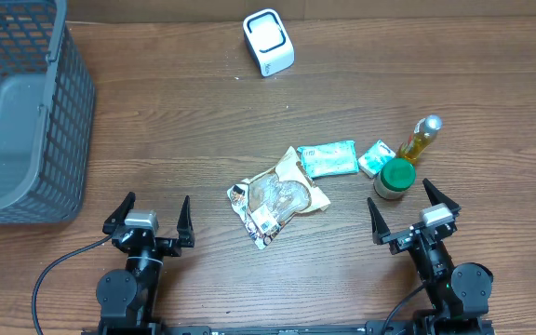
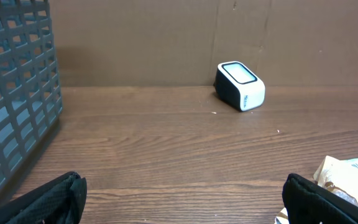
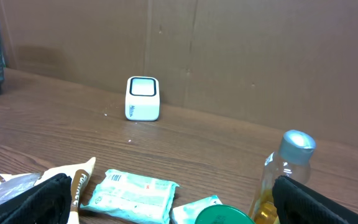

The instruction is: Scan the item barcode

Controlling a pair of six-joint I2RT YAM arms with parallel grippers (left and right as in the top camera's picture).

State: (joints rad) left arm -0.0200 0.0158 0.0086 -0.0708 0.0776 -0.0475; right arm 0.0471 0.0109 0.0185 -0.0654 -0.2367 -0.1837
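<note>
Overhead: barcode scanner [image 1: 268, 42] near far edge of table [image 1: 175, 121]; snack bag [image 1: 277, 197] and wipes pack [image 1: 328, 159] well nearer, bare wood between. Left gripper [image 1: 154, 207] and right gripper [image 1: 403, 203]: fingers spread, empty.
Left wrist: mesh basket [image 2: 17, 106] left of scanner.
Right wrist: oil bottle [image 3: 284, 180] right of scanner.

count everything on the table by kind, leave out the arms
soft packs: 3, snack bag, teal packet, small green packet
bottle: 1
green-lidded jar: 1
barcode scanner: 1
grey basket: 1
total: 7

table [image 1: 184, 121]: matt wood grain | basket [image 1: 73, 102]: grey plastic mesh | scanner [image 1: 268, 42]: smooth glossy white plastic
</note>
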